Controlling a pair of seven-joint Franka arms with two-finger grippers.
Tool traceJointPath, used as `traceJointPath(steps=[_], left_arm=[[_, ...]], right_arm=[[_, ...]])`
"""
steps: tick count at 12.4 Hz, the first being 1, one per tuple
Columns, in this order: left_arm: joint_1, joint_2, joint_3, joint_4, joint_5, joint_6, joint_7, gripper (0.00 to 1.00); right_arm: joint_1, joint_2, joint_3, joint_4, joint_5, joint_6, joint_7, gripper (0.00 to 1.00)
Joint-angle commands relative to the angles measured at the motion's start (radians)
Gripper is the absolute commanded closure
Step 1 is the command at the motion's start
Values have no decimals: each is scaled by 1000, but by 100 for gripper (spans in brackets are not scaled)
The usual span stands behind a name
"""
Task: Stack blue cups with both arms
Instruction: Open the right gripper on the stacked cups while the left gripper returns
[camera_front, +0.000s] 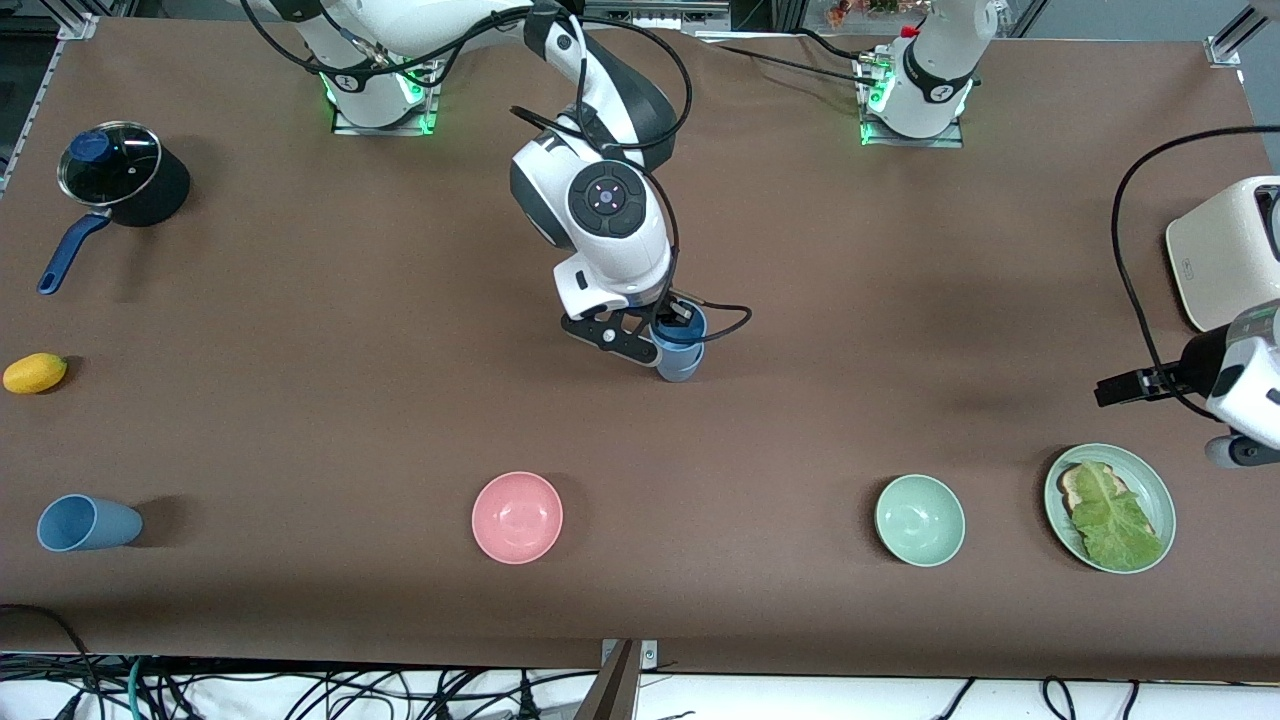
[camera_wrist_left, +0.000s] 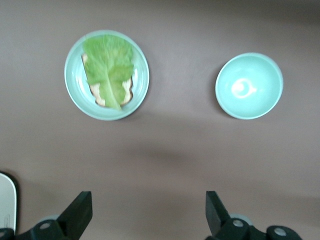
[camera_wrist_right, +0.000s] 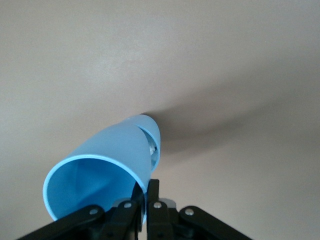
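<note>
A sky-blue cup (camera_front: 680, 357) hangs upright over the middle of the table, well above its surface. My right gripper (camera_front: 672, 322) is shut on its rim, one finger inside and one outside; the right wrist view shows the cup (camera_wrist_right: 107, 165) pinched by the wall in my right gripper (camera_wrist_right: 150, 189). The duller blue cup (camera_front: 88, 523) lies on its side near the front edge at the right arm's end. My left gripper (camera_front: 1120, 387) is moving, open, and holds nothing above the left arm's end of the table; the left wrist view shows bare table in my left gripper (camera_wrist_left: 148, 201).
A pink bowl (camera_front: 517, 517), a green bowl (camera_front: 920, 520) and a green plate (camera_front: 1158, 487) with toast and lettuce line the front. A black lidded pot (camera_front: 112, 172) and a yellow fruit (camera_front: 35, 373) sit at the right arm's end. A white toaster (camera_front: 1225, 250) stands by the left arm.
</note>
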Motion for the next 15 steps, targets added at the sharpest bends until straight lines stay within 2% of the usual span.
traceJointPath(steps=[1,4,5,6,7,8,10,12,13,15], left_arm=[[-119,-262,122,-308,-16,132,11,0],[-138,-375,143,-451,-32,209,11,0],[-164,-385,159,-474,-32,205,5,0],[-184,-386,211,-471,-77,191,10,0],[-218,-386,262,-467,-166,154,20,0],[-228,-387,296,-454,-194,136,21,0],[-250,-386,302,-395,-203,50,77,0],[-262,-384,345,-378,-266,27,158,0],[-265,-386,363,-367,-275,8,183,0],[-301,-378,371,-330,-263,-24,205,0]], right_arm=[[7,21,-1,37,-11,-15,26,100],[7,23,-1,30,-8,-15,26,100],[7,21,-1,30,-8,-16,26,99],[5,21,-1,30,-8,-16,26,94],[5,21,-1,30,-9,-18,26,76],[7,18,-1,32,-11,-23,27,59],[4,12,-4,36,-12,-45,26,44],[-9,0,-13,38,-15,-81,20,36],[-24,-15,-25,38,-15,-98,12,28],[-109,-51,-21,38,-14,-119,-29,0]])
